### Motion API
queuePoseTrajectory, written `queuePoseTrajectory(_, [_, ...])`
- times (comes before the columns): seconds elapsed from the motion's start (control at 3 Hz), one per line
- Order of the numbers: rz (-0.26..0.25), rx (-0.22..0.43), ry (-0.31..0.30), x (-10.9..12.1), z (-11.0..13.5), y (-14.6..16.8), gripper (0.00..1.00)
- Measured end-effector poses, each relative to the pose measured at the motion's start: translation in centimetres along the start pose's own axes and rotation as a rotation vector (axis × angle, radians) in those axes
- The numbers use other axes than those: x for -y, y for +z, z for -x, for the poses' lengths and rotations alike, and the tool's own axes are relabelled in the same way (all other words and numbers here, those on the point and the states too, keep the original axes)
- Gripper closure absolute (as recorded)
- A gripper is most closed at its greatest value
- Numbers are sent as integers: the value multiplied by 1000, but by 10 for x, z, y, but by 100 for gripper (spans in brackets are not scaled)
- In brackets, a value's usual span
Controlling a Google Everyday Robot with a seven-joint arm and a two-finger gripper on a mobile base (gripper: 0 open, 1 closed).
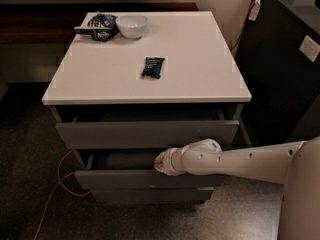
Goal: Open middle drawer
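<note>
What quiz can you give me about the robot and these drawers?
1. True or false: the white bowl sits inside a drawer.
2. Where is the gripper? A) beside the bowl B) at the middle drawer C) inside the bowl
3. Fill in: the drawer pulled out farthest is the ____ drawer.
Key: 1 false, it sits on the cabinet top. 2 B, at the top edge of its front. 3 middle.
</note>
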State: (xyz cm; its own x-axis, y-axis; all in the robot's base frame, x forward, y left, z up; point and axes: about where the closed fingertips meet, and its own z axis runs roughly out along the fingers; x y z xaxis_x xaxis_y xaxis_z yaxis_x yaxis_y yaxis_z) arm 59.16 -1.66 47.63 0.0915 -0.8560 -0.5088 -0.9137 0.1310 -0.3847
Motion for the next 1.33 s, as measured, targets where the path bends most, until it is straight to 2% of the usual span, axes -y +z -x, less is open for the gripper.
queuePoseTrajectory(0.67, [5,-39,-17,6,-13,12,100])
queuePoseTrajectory(1.33, [63,-44,-23,-13,-12,18,100])
